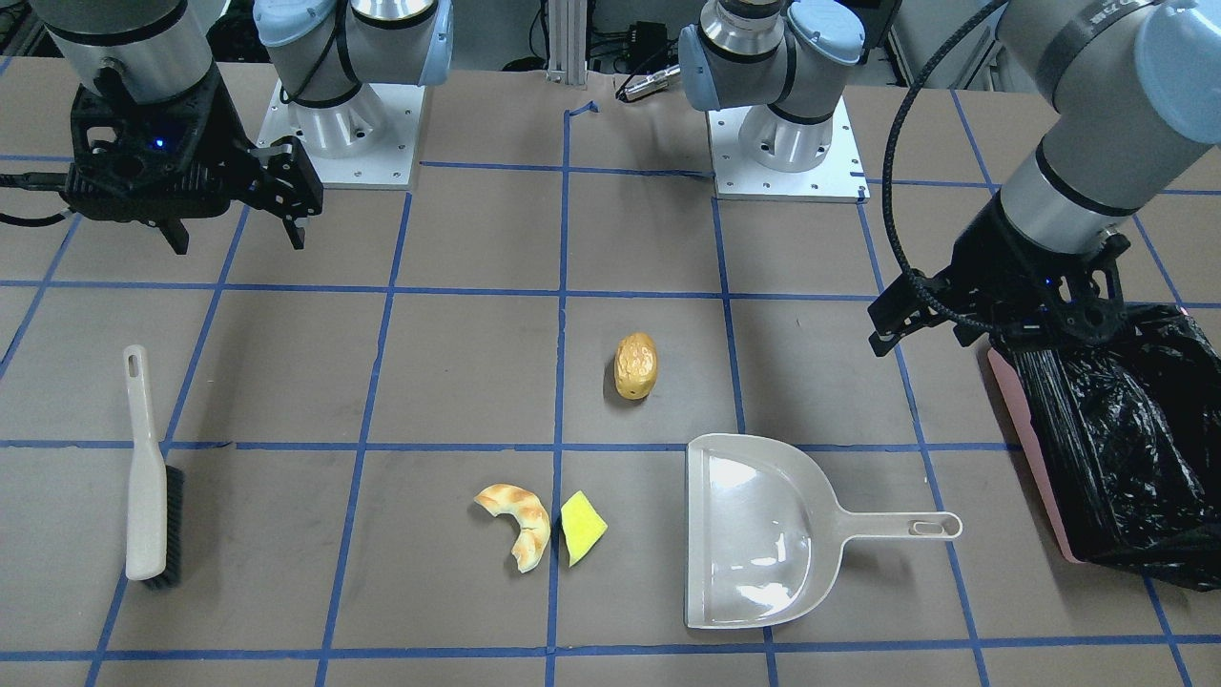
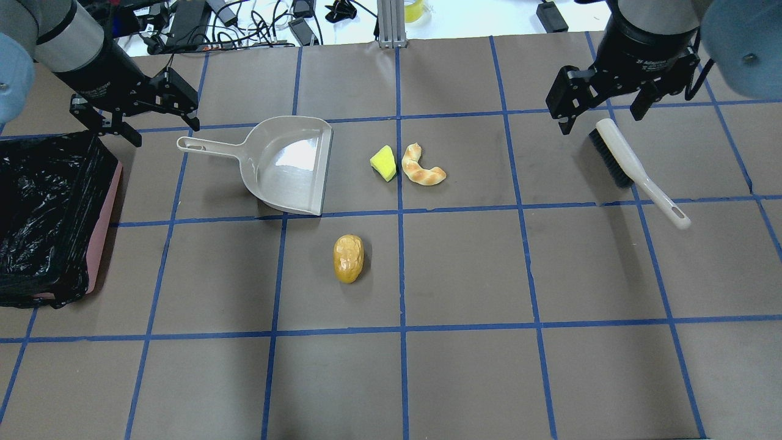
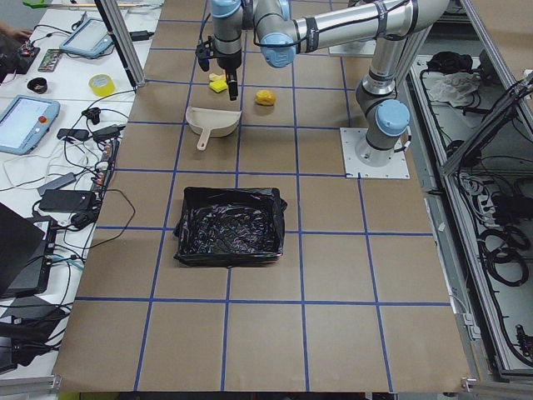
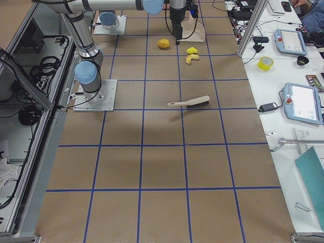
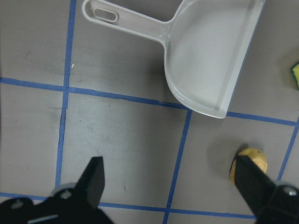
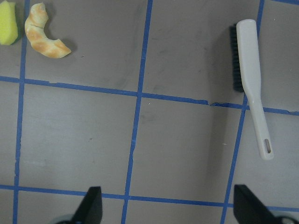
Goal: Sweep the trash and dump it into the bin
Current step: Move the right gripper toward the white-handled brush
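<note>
The golden-brown potato-like lump [image 2: 348, 258] lies mid-table. The curved bread piece [image 2: 421, 173] and the yellow wedge [image 2: 384, 163] lie side by side just off the mouth of the beige dustpan [image 2: 287, 165]. The pink bin [image 2: 49, 214] with its black bag stands at the left edge. My left gripper [image 2: 164, 129] is open and empty, above the table between the bin and the dustpan handle. My right gripper [image 2: 600, 119] is open and empty, above bare table near the beige brush [image 2: 635, 171]. The right wrist view shows the brush [image 6: 250, 79] lying flat.
The two arm bases [image 1: 348, 124] [image 1: 787, 134] stand on white plates on the robot's side of the table. Cables and devices [image 2: 244, 18] lie beyond the far edge. Blue tape lines grid the brown tabletop.
</note>
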Controlling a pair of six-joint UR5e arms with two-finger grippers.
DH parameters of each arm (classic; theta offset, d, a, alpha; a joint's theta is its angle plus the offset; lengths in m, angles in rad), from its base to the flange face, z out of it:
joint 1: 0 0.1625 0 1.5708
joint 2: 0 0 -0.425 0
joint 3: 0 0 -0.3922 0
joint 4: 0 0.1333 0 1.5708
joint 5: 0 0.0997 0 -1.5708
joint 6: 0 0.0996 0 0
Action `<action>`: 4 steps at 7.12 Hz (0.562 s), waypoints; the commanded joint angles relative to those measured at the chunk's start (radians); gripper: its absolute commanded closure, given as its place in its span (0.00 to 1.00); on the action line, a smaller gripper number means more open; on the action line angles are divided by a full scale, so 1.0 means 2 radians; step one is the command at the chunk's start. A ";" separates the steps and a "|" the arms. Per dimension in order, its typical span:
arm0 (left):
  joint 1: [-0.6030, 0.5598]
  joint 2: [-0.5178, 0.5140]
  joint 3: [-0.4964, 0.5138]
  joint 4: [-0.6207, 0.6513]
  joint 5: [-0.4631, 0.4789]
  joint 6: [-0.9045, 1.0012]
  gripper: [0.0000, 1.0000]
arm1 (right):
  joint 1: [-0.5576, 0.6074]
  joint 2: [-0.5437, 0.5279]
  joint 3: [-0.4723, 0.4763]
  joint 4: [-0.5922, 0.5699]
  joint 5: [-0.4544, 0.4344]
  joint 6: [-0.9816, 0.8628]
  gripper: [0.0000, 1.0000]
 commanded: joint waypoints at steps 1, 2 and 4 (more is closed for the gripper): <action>0.000 0.000 0.001 0.000 0.001 0.000 0.00 | -0.013 0.001 0.003 0.000 0.000 -0.017 0.00; 0.000 0.000 0.000 0.000 0.001 0.001 0.00 | -0.023 0.003 0.004 0.000 -0.002 -0.051 0.00; 0.000 0.000 0.000 0.000 0.001 0.001 0.00 | -0.075 0.012 0.015 0.003 -0.005 -0.131 0.01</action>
